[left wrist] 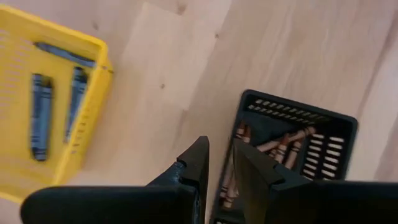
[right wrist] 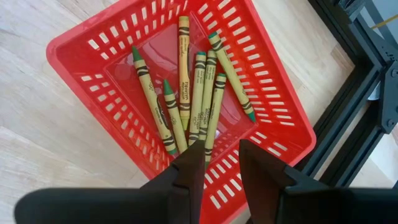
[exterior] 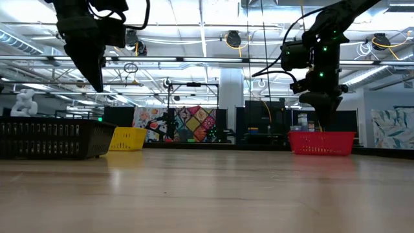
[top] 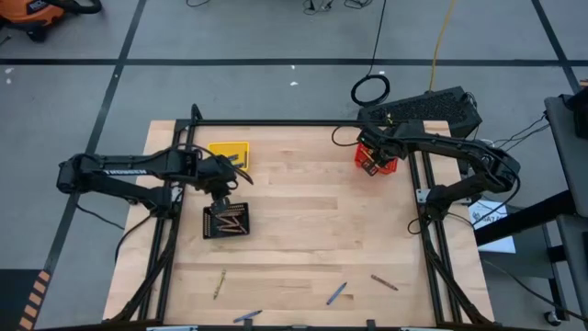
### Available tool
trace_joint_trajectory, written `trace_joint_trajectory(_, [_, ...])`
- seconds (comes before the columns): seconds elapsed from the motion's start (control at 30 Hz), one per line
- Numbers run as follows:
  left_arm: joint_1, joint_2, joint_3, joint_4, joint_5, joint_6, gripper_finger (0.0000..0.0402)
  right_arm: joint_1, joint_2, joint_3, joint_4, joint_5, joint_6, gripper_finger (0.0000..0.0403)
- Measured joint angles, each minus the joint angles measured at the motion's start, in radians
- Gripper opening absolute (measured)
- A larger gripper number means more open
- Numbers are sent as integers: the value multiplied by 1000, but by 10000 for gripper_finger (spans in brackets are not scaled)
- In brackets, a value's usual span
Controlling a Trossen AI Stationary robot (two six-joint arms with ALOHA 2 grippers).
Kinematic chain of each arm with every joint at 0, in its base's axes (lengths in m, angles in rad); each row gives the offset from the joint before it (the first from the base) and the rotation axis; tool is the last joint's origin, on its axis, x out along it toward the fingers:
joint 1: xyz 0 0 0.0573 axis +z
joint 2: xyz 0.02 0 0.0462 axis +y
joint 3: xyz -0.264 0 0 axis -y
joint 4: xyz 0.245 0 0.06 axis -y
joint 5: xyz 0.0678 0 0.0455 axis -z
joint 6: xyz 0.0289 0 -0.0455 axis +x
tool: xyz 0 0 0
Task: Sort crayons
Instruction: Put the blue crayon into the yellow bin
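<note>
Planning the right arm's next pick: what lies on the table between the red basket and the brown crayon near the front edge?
Bare wood only, the high view shows: nothing lies between the red basket and the brown crayon.

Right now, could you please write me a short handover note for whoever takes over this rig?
Left pincer: above the black basket, fingers apart with a narrow gap, nothing held.
Right pincer: above the red basket, fingers apart, nothing held.
Done: brown crayons lie in the black basket, green and yellow-green crayons in the red basket, blue crayons in the yellow basket.
Left: four crayons lie loose along the table's near edge: a yellow-green one, a blue one, a brown one and another blue one at the very edge.
</note>
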Motion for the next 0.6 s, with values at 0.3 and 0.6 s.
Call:
trace_joint_trajectory(0.3, [-117,65,0,3,13,-199,70,0,0,0,-1,0,23,87])
trace_joint_trajectory(0.6, [-254,147,0,7,11,-294,70,1,0,0,-3,20,34,87])
